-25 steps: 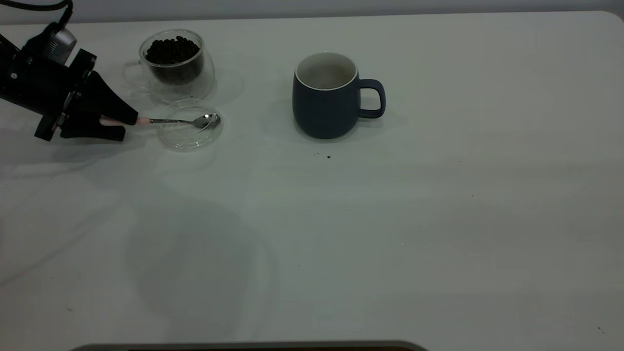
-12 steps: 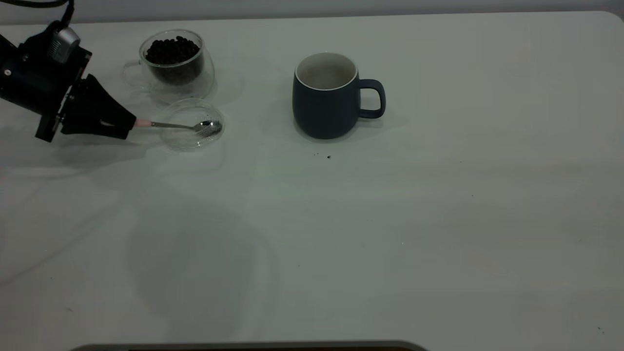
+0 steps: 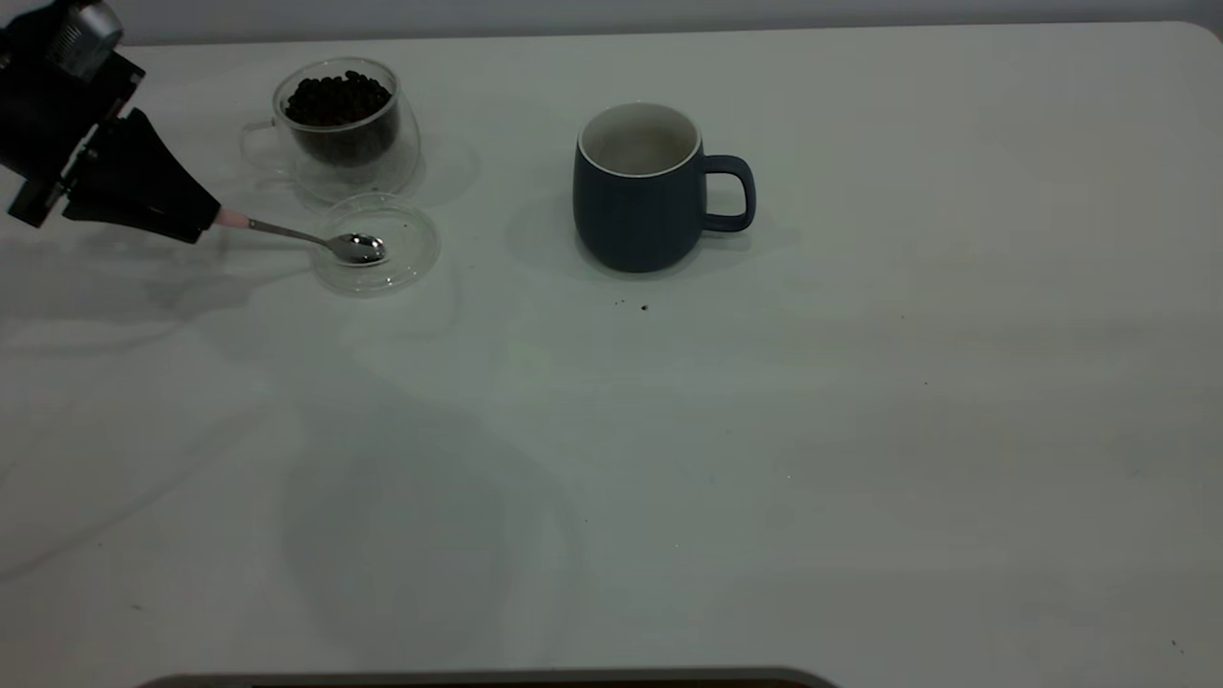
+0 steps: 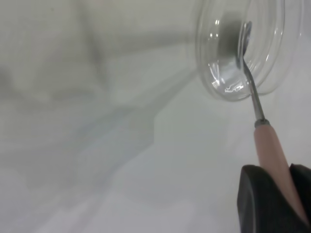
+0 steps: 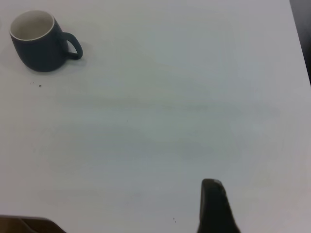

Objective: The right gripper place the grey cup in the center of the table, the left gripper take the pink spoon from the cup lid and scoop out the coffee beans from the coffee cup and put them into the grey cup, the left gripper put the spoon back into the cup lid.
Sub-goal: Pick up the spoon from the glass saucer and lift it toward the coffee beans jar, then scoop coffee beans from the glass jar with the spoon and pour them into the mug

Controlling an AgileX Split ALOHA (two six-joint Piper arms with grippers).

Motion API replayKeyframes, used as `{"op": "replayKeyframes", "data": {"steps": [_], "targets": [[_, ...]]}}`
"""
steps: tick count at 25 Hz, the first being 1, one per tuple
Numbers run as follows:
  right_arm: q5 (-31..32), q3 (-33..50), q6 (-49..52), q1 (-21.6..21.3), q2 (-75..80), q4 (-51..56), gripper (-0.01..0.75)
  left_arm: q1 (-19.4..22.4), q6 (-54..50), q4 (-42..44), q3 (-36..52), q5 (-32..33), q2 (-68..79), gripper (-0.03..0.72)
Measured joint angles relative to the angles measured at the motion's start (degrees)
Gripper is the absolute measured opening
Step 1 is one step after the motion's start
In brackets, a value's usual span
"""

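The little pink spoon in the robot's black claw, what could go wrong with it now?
The left gripper pinches the small metal teaspoon with the pale pink handle around the handle's middle, but it might twist or slip. Its bowl is just above the flat clear glass lid, so a dip could knock the lid. The clear glass cup of dark coffee beans stands very close; a swing might bump it.
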Motion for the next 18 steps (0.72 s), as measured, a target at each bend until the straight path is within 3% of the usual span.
{"op": "replayKeyframes", "data": {"steps": [4, 13, 18], "targets": [[0.00, 0.00, 0.00, 0.00, 0.00, 0.00, 0.507, 0.00, 0.84, 1.23, 0.06, 0.40, -2.43, 0.126], [0.00, 0.00, 0.00, 0.00, 0.00, 0.00, 0.507, 0.00, 3.31, -2.16, -4.07, 9.31, -7.00, 0.125], [0.00, 0.00, 0.00, 0.00, 0.00, 0.00, 0.507, 0.00, 3.71, -4.60, -8.48, 10.04, -8.15, 0.125]]}}
